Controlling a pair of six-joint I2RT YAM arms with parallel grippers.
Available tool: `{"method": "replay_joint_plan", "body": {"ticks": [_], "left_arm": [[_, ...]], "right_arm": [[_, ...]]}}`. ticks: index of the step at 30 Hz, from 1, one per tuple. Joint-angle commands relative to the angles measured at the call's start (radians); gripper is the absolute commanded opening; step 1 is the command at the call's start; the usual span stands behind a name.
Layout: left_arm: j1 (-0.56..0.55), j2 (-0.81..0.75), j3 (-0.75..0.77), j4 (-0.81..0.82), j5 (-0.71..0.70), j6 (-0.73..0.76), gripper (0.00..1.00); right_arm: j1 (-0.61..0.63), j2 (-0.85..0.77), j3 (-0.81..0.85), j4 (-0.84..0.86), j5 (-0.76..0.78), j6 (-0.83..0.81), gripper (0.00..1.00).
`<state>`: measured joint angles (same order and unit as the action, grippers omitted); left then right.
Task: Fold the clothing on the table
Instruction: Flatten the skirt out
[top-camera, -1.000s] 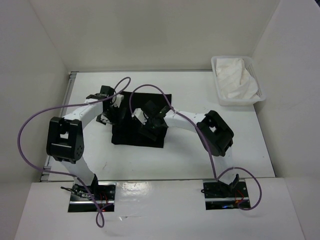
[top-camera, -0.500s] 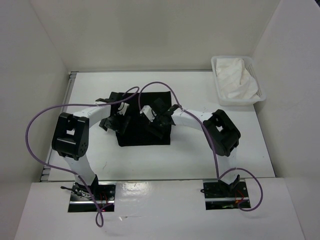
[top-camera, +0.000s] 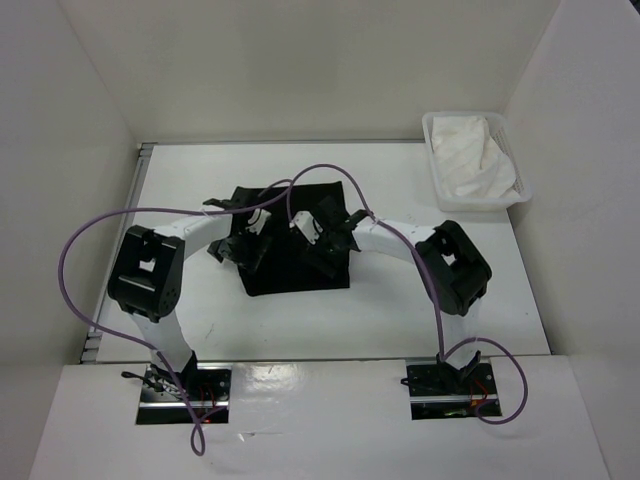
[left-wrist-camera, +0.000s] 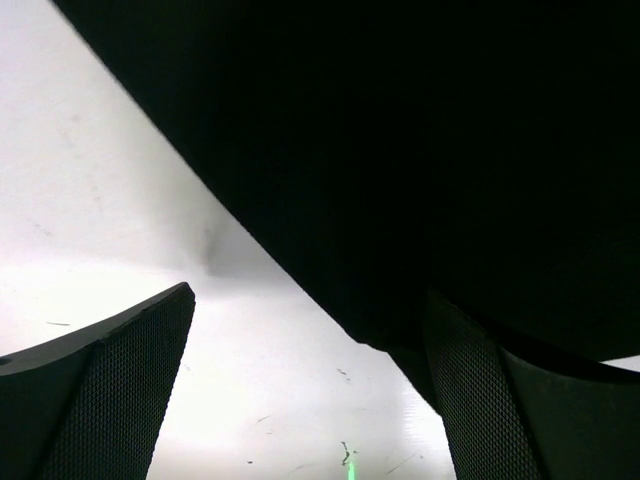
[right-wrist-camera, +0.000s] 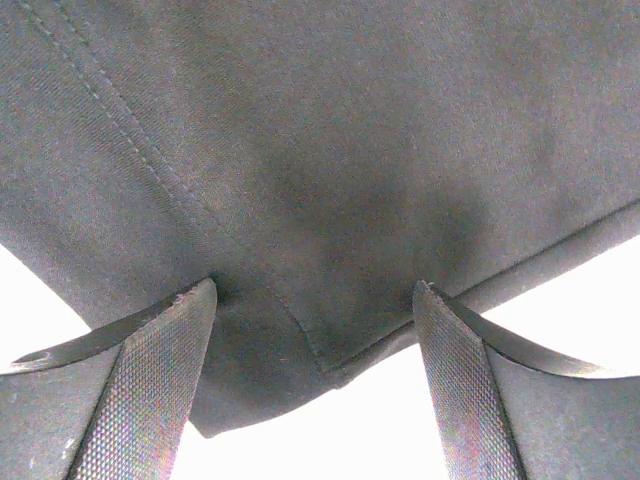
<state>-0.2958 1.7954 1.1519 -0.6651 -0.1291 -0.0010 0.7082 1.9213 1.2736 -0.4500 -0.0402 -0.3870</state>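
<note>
Gripping the clothing (top-camera: 296, 276) for a fold looks to be your step in hand, so take both sides together. On the left, your left gripper (top-camera: 238, 243) stands wide open and holds nothing. In its wrist view the cloth's edge runs slantwise just ahead of the fingers (left-wrist-camera: 120, 370), so I'd reach further in before closing.

The clothing lies flat in the middle of the table (top-camera: 420, 310). It looks nearly square, so I cannot name a long axis with confidence. Its sides run far to near, leaning rightward at the near end.

On the right, your right gripper (top-camera: 326, 243) is likewise open and empty, with its jaws set either side of a seamed corner. Lower it, pinch the hem, then lift both sides level.
</note>
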Motion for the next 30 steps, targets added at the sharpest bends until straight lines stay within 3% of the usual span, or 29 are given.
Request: {"method": "replay_joint_plan", "body": {"ticks": [1,12,23,30], "left_arm": [[-0.048,-0.007,-0.029,-0.05,0.012,0.036,0.99],[-0.131,-0.045,-0.049,-0.088,0.042,0.055,0.99],[-0.131,-0.099,-0.037,-0.088,0.013,0.045,0.99],[-0.054,-0.226,0.057,-0.099,0.074,0.055,0.99]], "right_arm": [[-0.015,-0.042,-0.042,-0.081,0.051,-0.038,0.84],[-0.006,-0.073,-0.062,-0.19,-0.027,-0.068,0.84],[0.08,-0.14,-0.109,-0.269,-0.038,-0.069,0.85],[0.08,-0.249,-0.008,-0.34,-0.061,-0.069,0.86]]}}
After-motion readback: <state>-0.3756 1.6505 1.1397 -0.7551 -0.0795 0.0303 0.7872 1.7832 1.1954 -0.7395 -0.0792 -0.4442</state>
